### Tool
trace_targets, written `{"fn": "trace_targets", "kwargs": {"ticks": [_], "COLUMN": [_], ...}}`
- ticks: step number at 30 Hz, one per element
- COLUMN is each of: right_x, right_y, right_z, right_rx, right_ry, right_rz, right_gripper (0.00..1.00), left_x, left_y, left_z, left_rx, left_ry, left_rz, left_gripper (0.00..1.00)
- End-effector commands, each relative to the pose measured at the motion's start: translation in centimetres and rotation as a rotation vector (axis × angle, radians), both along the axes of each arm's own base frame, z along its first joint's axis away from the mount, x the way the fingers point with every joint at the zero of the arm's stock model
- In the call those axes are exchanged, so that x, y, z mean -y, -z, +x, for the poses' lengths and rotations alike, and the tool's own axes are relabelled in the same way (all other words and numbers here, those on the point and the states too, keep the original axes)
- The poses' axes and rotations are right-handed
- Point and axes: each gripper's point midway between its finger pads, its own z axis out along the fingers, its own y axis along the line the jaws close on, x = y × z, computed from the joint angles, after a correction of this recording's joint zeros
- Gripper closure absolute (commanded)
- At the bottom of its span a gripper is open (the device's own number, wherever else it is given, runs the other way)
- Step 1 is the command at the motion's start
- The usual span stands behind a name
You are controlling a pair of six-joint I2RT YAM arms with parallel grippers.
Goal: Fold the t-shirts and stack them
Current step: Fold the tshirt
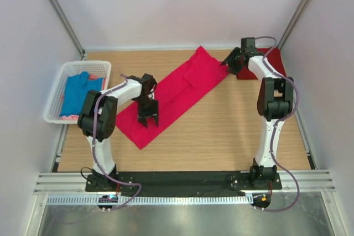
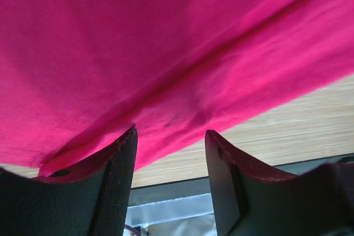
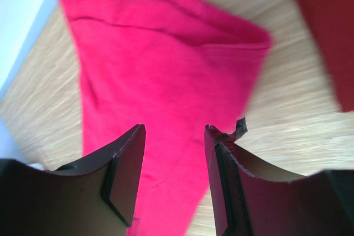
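A bright pinkish-red t-shirt (image 1: 176, 91) lies folded lengthwise as a long strip, running diagonally across the table from near left to far middle. My left gripper (image 1: 148, 115) is open low over its near-left end; in the left wrist view the cloth (image 2: 166, 42) fills the frame above the open fingers. My right gripper (image 1: 230, 59) is open just above the strip's far end, whose corner (image 3: 166, 64) lies ahead of the fingers. A darker red t-shirt (image 1: 276, 63) lies folded at the far right, partly behind the right arm. A blue t-shirt (image 1: 77, 92) lies in the basket over a pale pink one (image 1: 69, 118).
A white plastic lattice basket (image 1: 61, 81) stands at the table's left edge. Bare wooden table (image 1: 221, 136) lies to the front and right of the strip. A black base rail (image 1: 182, 179) runs along the near edge. White walls enclose the back and sides.
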Motion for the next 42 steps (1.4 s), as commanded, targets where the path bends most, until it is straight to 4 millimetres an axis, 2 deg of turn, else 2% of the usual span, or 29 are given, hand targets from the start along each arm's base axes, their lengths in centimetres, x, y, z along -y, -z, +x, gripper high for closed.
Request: {"fn": "trace_targets", "kwargs": {"ticks": [1, 3, 5, 9, 15, 17, 19, 22, 23, 26, 31, 33, 36, 38, 39, 42], "right_x": [2.1, 2.2, 3.8, 4.6, 5.3, 5.8, 6.3, 7.1, 7.5, 7.9, 7.9, 8.0, 7.9, 7.5, 7.3, 6.8], "right_y": [0.5, 1.7, 2.1, 5.0, 7.6, 8.3, 8.6, 9.0, 8.9, 8.3, 6.9, 6.7, 6.3, 5.3, 4.4, 2.5], "right_z": [0.4, 0.5, 1.2, 2.1, 3.1, 2.9, 3.0, 3.0, 3.2, 4.1, 6.1, 6.6, 7.5, 8.1, 8.0, 7.3], "right_rx": [0.025, 0.014, 0.024, 0.008, -0.008, -0.026, -0.024, -0.025, -0.018, 0.015, 0.084, 0.101, 0.113, 0.135, 0.137, 0.137], "right_ry": [0.001, -0.010, 0.006, 0.006, 0.023, 0.042, 0.060, 0.072, 0.074, 0.050, -0.011, -0.034, -0.054, -0.073, -0.074, -0.067], "right_rz": [-0.036, -0.052, -0.061, -0.041, -0.031, -0.044, -0.049, -0.046, -0.051, -0.069, -0.092, -0.110, -0.116, -0.095, -0.088, -0.085], "right_gripper": [0.47, 0.47, 0.47, 0.47, 0.57, 0.67, 0.73, 0.77, 0.83, 0.91, 0.99, 0.99, 0.98, 0.88, 0.73, 0.60], "left_x": [0.6, 0.4, 0.0, -0.4, -0.8, -1.0, -1.1, -0.8, -0.7, 0.5, 4.2, 5.3, 6.4, 6.4, 6.5, 5.8], "left_y": [0.4, 0.7, 0.9, 1.5, 2.3, 2.5, 2.8, 2.8, 2.8, 2.4, 0.6, -0.2, -1.3, -2.1, -2.9, -4.7], "left_z": [-0.4, -0.9, -1.0, -1.6, -2.6, -2.9, -3.4, -3.8, -4.1, -4.2, -3.7, -3.5, -4.3, -5.0, -4.8, -4.3], "left_rx": [-0.004, -0.017, -0.020, -0.039, -0.070, -0.078, -0.090, -0.102, -0.115, -0.119, -0.130, -0.134, -0.181, -0.209, -0.190, -0.158], "left_ry": [-0.004, -0.009, -0.010, -0.020, -0.042, -0.046, -0.055, -0.084, -0.103, -0.132, -0.204, -0.232, -0.260, -0.262, -0.253, -0.213], "left_rz": [-0.049, -0.042, -0.023, 0.002, 0.031, 0.045, 0.053, 0.042, 0.041, 0.005, -0.106, -0.126, -0.143, -0.144, -0.152, -0.123], "left_gripper": [0.46, 0.46, 0.46, 0.46, 0.46, 0.46, 0.47, 0.46, 0.46, 0.45, 0.43, 0.43, 0.41, 0.40, 0.39, 0.38]}}
